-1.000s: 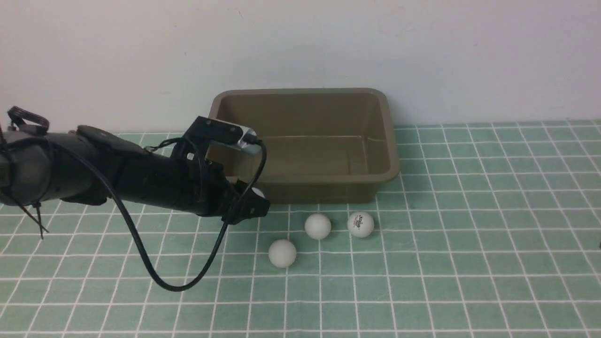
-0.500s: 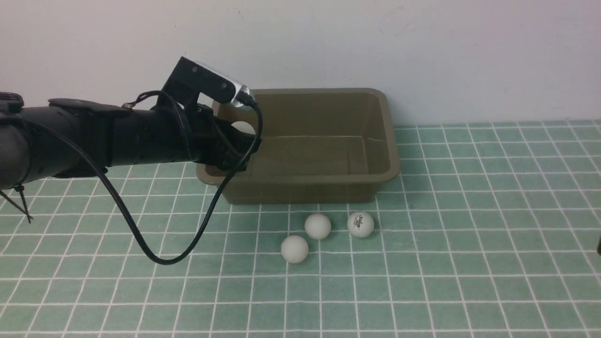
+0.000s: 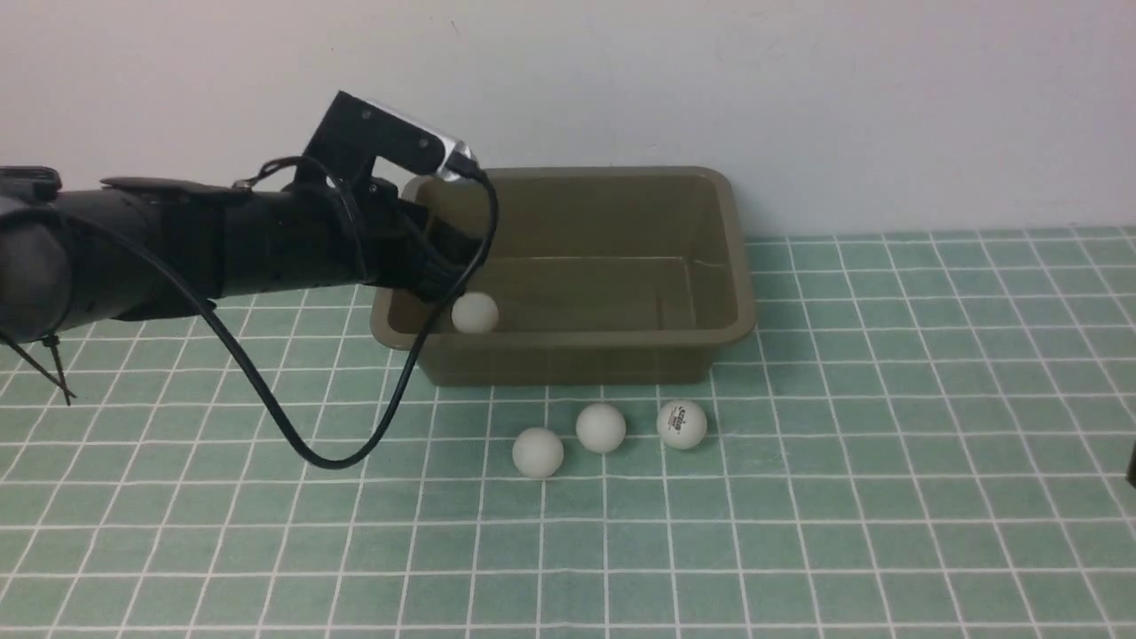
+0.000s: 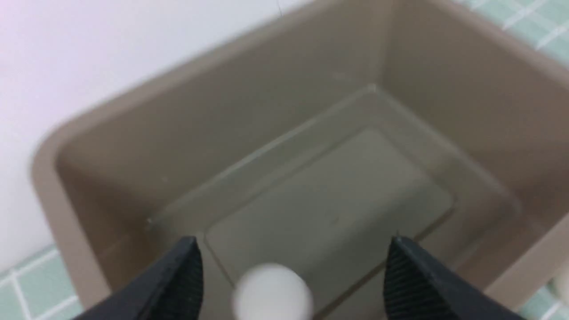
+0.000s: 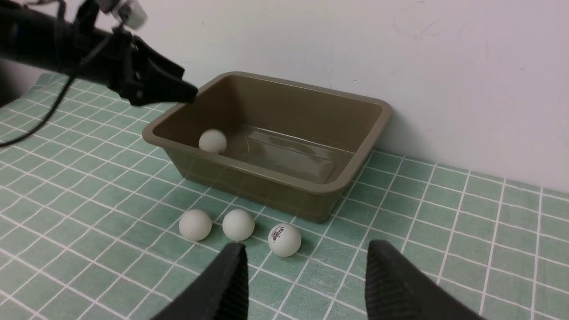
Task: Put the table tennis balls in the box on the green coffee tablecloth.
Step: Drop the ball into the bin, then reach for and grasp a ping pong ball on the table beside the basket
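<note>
— What is the rectangular olive-brown plastic box (image 3: 577,359) holding?
— One matte white table tennis ball (image 3: 475,312) is lying inside it, by the near wall. It is sitting just below the left gripper (image 4: 293,249) and touching neither finger. Those jaws are standing spread wide over the box's left end, gripping nothing.
— And outside it?
— Three more are resting on the teal-green gridded tablecloth (image 3: 887,444), ahead of the right gripper (image 5: 306,251): a plain ball (image 3: 538,453), a second plain ball (image 3: 601,428) and a logo-printed ball (image 3: 682,423). That gripper's jaws are standing apart, empty.
— The count?
— Four balls, one box, one cloth.
</note>
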{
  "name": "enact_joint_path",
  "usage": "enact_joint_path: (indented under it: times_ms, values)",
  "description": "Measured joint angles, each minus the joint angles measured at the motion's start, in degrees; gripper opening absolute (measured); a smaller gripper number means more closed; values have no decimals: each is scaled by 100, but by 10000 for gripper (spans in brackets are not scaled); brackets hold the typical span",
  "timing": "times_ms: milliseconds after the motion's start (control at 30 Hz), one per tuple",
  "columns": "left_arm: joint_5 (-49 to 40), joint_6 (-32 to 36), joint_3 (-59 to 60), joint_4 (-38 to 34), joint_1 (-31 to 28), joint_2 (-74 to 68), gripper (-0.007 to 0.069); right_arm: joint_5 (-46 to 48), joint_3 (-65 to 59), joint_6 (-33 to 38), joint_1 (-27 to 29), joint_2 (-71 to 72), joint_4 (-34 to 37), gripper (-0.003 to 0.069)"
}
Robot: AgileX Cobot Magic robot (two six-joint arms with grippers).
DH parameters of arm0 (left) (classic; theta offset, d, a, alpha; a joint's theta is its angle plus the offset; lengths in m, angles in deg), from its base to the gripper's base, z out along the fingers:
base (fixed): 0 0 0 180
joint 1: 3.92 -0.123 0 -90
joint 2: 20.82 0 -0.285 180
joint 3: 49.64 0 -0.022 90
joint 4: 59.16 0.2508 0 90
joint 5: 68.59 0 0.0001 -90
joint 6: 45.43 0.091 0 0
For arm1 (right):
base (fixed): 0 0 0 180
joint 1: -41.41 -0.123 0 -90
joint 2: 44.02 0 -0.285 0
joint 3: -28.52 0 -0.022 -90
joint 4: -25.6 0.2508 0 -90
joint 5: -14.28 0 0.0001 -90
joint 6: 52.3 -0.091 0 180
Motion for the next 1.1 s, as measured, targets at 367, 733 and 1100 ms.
enact_joint_path:
  times_ms: [367,733,1100]
  values:
    - [-1945,-3541,0,2972,0,1478,389,11,0,0,0,0,-42,336]
    - [-3116,-6330,680,4673,0,1620,342,-4,0,0,0,0,-42,336]
    - [-650,-5514,1983,3412,1127,1602,342,-4,0,0,0,0,-42,336]
